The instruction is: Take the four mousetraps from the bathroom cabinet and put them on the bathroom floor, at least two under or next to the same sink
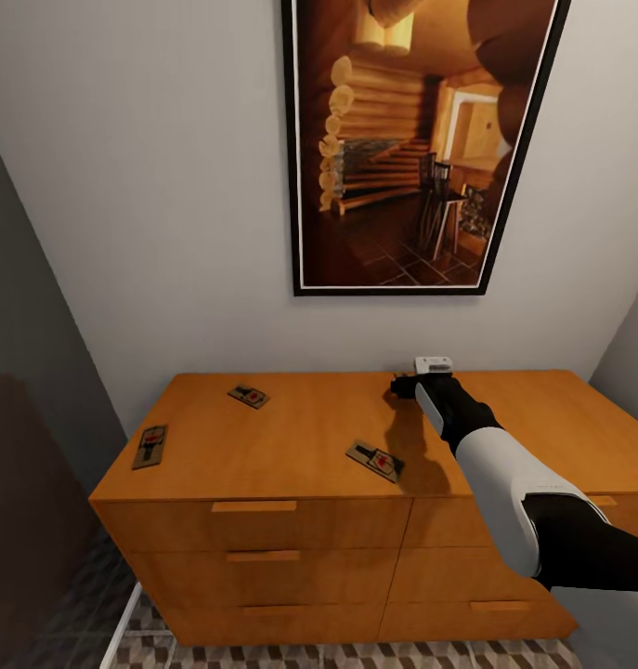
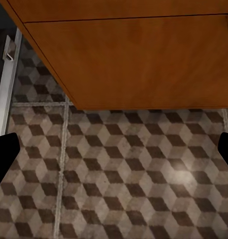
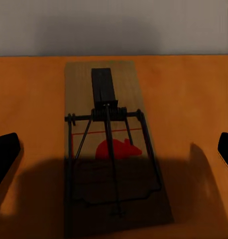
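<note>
The right gripper (image 3: 114, 154) is opened wide: in the right wrist view its two dark fingertips (image 3: 5, 155) stand at the far edges, and nothing is held between them. Between the tips, below, lies a mousetrap (image 3: 114, 144) flat on the orange-brown top of the cabinet (image 1: 300, 437). Its long axis runs along the camera's line of sight, with the dark bar end turned to the grey wall (image 1: 170, 232) and the wire loop end turned to the gripper; the red mark is in the middle of the board. The gripper's shadow covers the nearer half of this trap. In the head view the right arm (image 1: 486, 465) reaches over the cabinet top toward its back edge, and the wrist hides the trap under it. Three other mousetraps lie on the same top, well apart from each other: one (image 1: 375, 461) near the front edge, just beside the arm, with its long axis diagonal; one (image 1: 249, 396) toward the back, also diagonal; and one (image 1: 150, 446) at the left end, with its long axis running from front to back. Above the cabinet a framed picture (image 1: 411, 139) hangs on the wall. The left gripper (image 2: 114, 159) is open too and holds nothing; it hangs low over the bathroom floor (image 2: 124, 179) with the cube pattern, near the bottom of the cabinet front.
</note>
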Tool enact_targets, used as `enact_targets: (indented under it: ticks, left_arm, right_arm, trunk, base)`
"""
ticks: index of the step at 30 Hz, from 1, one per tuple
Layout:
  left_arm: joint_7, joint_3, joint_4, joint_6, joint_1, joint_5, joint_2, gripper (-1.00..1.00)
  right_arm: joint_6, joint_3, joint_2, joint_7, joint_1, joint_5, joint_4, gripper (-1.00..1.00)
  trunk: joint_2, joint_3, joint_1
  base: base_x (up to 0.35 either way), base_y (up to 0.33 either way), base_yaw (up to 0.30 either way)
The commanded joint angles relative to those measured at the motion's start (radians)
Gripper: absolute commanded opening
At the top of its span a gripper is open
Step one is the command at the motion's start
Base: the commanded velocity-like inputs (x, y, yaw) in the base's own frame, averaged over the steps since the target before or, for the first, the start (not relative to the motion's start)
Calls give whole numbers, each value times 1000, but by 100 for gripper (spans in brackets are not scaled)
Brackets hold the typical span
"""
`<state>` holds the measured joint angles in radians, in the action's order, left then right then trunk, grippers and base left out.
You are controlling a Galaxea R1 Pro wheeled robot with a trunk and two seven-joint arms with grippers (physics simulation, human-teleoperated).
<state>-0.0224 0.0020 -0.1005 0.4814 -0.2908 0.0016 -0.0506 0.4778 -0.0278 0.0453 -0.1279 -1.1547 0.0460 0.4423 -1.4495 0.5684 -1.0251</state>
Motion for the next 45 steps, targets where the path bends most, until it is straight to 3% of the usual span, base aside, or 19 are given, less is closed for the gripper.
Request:
enact_targets:
  ticks: [1, 45]
  left_arm:
    - [-2, 0, 1, 3, -1, 0, 0, 100]
    - [-2, 0, 1, 3, -1, 0, 0, 100]
  right_arm:
    - [3, -3, 1, -1, 0, 4, 1, 100]
    - [-7, -1, 1, -1, 0, 3, -26, 100]
  trunk:
    - [-1, 1, 0]
    - [-1, 1, 0]
  base:
    - [0, 0, 0]
    - [0, 0, 0]
